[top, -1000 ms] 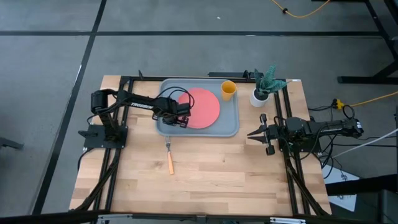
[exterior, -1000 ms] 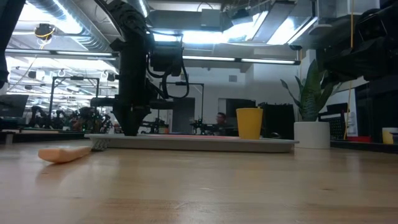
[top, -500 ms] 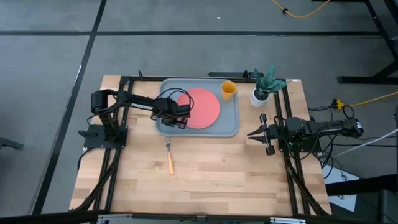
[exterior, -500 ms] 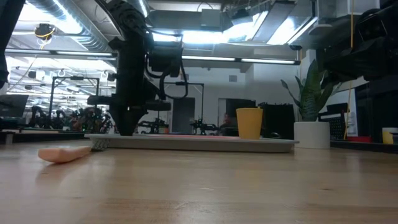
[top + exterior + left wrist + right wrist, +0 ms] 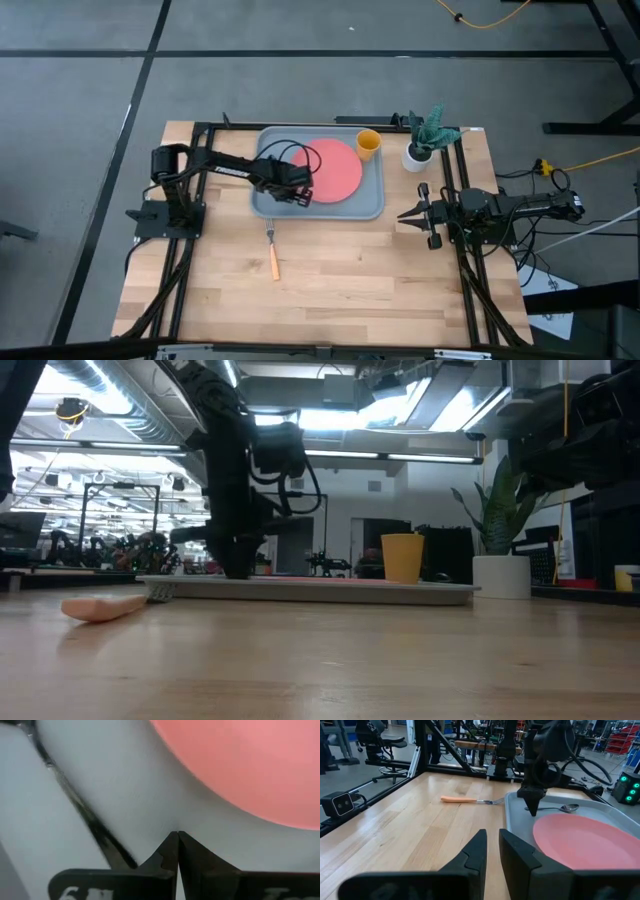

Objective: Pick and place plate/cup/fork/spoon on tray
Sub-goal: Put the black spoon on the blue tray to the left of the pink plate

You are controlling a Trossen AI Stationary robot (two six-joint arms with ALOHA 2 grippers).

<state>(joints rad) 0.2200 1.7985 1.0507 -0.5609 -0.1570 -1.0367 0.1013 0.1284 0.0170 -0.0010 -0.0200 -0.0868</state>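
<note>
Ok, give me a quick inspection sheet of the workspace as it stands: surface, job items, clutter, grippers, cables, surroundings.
Surface: wooden table, mostly bare.
Tray: at the table's far side.
Plate: flat on the tray.
Cup: upright in the tray's far right corner.
Spoon: lying on the tray beside the left gripper.
Fork: on the table, off the tray.
Clutter: potted plant right of the tray.
Left gripper: shut, tips down on the tray.
Right gripper: slightly open, parked at the right edge.
Cables: yellow cable on the floor.
Surroundings: workshop benches, a chair.
</note>
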